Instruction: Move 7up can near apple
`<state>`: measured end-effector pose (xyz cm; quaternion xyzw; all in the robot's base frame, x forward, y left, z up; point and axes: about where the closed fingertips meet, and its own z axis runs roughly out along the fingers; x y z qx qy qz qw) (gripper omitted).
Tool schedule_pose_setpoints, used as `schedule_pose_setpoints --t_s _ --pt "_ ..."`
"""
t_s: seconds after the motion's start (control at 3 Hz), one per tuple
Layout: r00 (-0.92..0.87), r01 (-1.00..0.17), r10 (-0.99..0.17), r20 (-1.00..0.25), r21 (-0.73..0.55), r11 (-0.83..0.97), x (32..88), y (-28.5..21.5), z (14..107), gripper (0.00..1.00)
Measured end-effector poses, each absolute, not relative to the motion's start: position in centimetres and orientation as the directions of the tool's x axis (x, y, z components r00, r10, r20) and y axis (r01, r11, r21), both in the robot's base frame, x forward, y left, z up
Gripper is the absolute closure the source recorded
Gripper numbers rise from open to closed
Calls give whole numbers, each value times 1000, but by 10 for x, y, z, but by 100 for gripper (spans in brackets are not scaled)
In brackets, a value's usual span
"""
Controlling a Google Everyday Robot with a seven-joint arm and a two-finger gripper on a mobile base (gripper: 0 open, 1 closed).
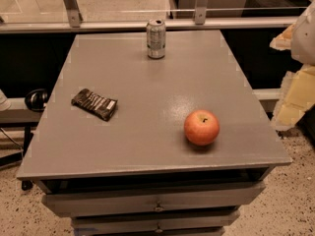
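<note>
The 7up can (156, 38) stands upright at the far edge of the grey table (147, 146), near its middle. The red-orange apple (202, 127) sits at the front right of the table top, well apart from the can. My gripper (294, 90) shows as pale yellowish and white parts at the right edge of the view, beyond the table's right side and off its surface. It is to the right of both the can and the apple and touches neither.
A flat dark snack wrapper (95, 103) lies on the left half of the table. Drawers (157, 205) sit under the table's front edge. A rail with glass panels (123, 24) runs behind the table. Speckled floor surrounds it.
</note>
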<state>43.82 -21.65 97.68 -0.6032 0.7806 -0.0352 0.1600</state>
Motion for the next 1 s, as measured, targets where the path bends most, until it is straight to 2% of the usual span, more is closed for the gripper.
schedule_pose_setpoints --t_s 0.33,0.67,1.0 --pt "-220 -930 -953 -210 -251 270 439 -216 977 0" --pt "-191 -917 -936 -296 -286 277 478 -219 973 0" --pt "-128 -884 -890 -437 -357 302 552 -214 971 0"
